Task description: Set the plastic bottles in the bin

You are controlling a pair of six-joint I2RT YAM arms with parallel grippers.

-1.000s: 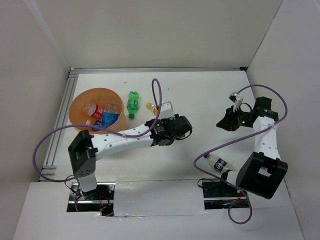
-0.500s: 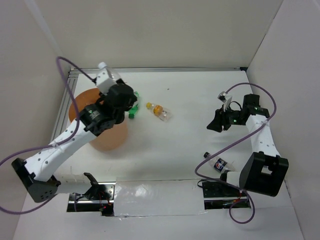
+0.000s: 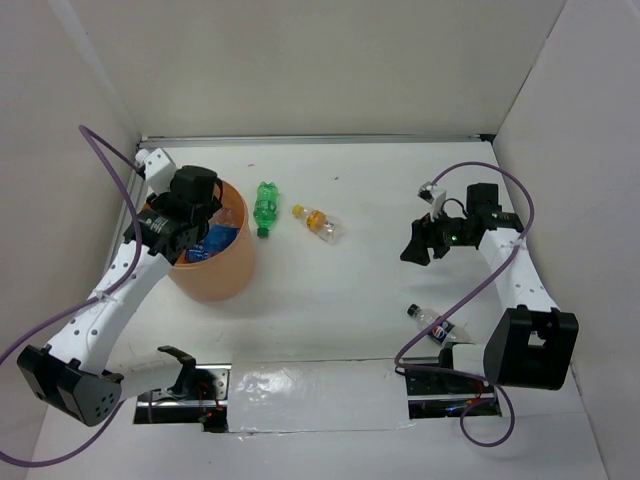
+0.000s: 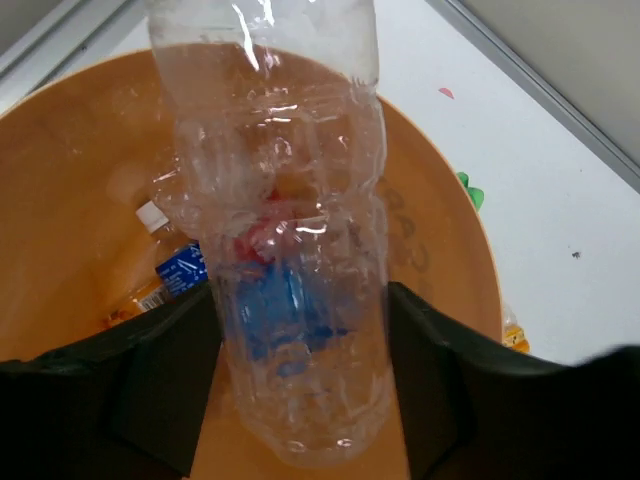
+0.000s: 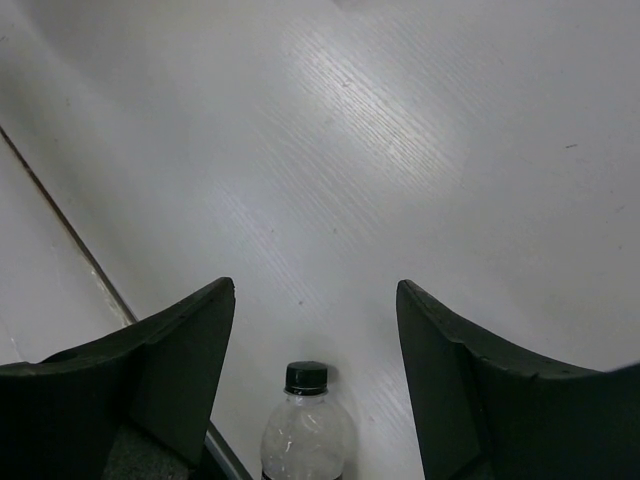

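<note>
My left gripper (image 4: pixel 300 290) has swung from mid-table to over the bin (image 4: pixel 60 200), clamping a clear bottle (image 4: pixel 290 190) above it (other bottles (image 4: pixel 178 272) lie inside). My right gripper (image 5: pixel 315 290) stands spread, empty.

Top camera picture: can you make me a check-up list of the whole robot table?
Surface: white table.
Job's things: orange bin has labelled bottles inside; green bottle, orange-capped bottle and black-capped bottle lie outside it on the table.
Clutter: nothing seen.
Pincers: left pincer holds a clear bottle above the bin; right pincer open, empty.
Cables: purple cables loop off both arms.
Surroundings: plain white walls.
</note>
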